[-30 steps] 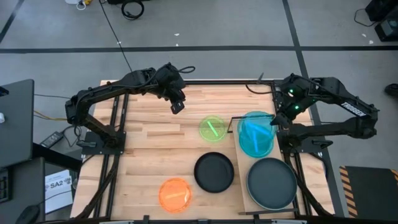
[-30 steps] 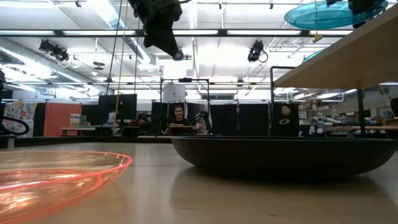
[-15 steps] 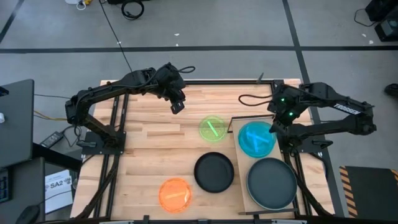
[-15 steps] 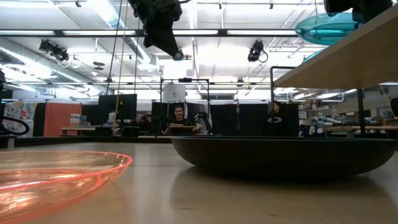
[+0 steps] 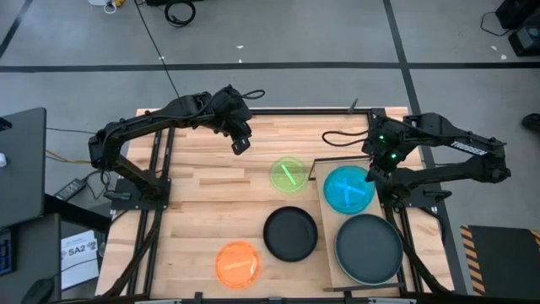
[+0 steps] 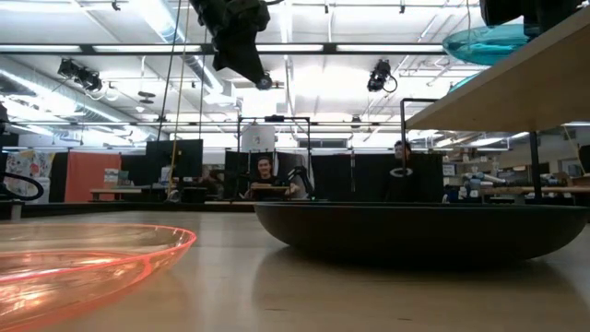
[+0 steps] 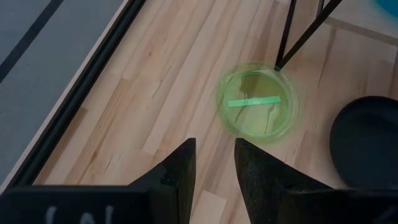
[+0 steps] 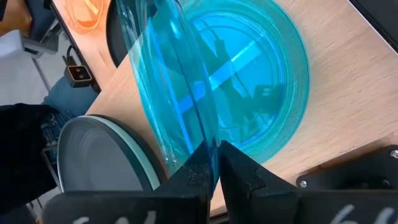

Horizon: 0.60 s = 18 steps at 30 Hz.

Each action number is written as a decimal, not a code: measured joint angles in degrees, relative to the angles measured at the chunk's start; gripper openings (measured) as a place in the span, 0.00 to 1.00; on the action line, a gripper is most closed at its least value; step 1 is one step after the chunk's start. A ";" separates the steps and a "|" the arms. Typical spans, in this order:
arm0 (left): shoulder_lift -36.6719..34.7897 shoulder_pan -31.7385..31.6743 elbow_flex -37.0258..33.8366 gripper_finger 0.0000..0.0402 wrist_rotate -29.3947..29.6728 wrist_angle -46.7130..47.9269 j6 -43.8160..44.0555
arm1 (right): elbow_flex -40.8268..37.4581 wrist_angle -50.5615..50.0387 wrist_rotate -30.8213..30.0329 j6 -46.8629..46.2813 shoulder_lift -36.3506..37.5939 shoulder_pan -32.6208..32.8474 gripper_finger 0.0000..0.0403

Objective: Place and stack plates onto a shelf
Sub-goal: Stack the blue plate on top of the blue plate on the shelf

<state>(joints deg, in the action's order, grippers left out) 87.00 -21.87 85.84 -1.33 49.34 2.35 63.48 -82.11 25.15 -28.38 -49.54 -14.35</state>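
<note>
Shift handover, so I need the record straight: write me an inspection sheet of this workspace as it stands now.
Surface: butcher-block tabletop, with the shelf standing on its right side.
Job's things: on the shelf, a cyan plate lying flat and a black plate over a mint plate; on the tabletop, a lime plate, a second black plate and an orange plate.
Clutter: nothing seen.
Grippers: right gripper shut on a second cyan plate, tilted over the flat one; left gripper open, above bare wood.
Cables: a black cable near the right arm.
Surroundings: people beyond the table.
</note>
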 joint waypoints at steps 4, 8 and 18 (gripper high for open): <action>0.00 0.00 0.00 0.29 0.00 0.00 0.00 | 0.00 -0.01 0.03 0.00 0.00 0.00 0.11; 0.00 0.00 0.00 0.29 0.00 0.00 -0.02 | 0.00 -0.02 0.03 0.00 0.00 0.00 0.15; 0.00 0.00 0.00 0.29 0.00 0.00 -0.02 | 0.00 -0.02 -0.04 0.00 0.00 0.00 0.30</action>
<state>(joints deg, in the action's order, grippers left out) 87.00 -21.87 85.84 -1.32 49.34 2.33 63.48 -82.13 25.10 -28.38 -49.54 -14.35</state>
